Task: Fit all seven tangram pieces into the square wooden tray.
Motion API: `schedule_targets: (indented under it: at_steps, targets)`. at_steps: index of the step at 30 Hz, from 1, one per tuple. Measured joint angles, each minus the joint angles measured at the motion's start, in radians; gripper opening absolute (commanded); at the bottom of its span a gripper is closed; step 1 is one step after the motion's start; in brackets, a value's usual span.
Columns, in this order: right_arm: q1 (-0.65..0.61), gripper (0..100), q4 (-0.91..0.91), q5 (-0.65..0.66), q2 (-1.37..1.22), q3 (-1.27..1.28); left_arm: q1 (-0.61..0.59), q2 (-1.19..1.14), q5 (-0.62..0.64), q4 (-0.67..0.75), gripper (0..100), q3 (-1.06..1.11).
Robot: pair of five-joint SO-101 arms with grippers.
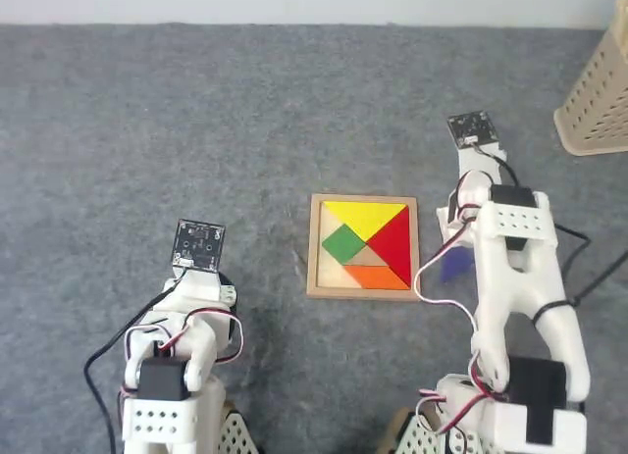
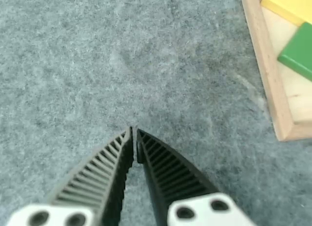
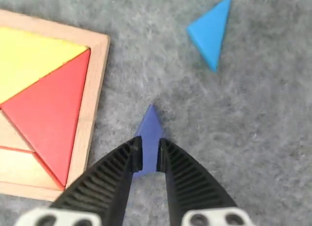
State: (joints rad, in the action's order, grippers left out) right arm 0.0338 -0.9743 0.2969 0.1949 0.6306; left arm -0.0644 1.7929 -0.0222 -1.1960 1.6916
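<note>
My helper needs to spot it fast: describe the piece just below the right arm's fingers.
Find the square wooden tray on the grey carpet. Outside its edge by the red triangle, the fingers of the right gripper are just above a dark blue piece. It is deeper blue than the light blue triangle lying farther out.

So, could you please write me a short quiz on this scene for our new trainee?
1. Multiple choice: what colour is the piece just below the right tool? A) red B) dark blue C) green
2. True or false: the light blue triangle lies on the carpet, outside the tray.
3. Short answer: is the left tool open or shut, and does it hold anything?
Key: 1 B; 2 true; 3 shut, holding nothing.
</note>
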Motion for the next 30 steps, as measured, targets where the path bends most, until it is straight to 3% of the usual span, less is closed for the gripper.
schedule_targets:
  at_steps: [8, 22, 30]
  targets:
    - [0.0, 18.0, 0.0, -0.025, -0.025, -0.06, 0.0, 0.0, 0.0, 0.0, 1, 0.0]
    - [-0.057, 18.0, -0.038, -0.031, -0.654, -0.675, 0.0, 0.0, 0.0, 0.0, 1, 0.0]
    - [-0.015, 18.0, -0.064, -0.072, -0.724, -0.789, 0.0, 0.0, 0.0, 0.0, 1, 0.0]
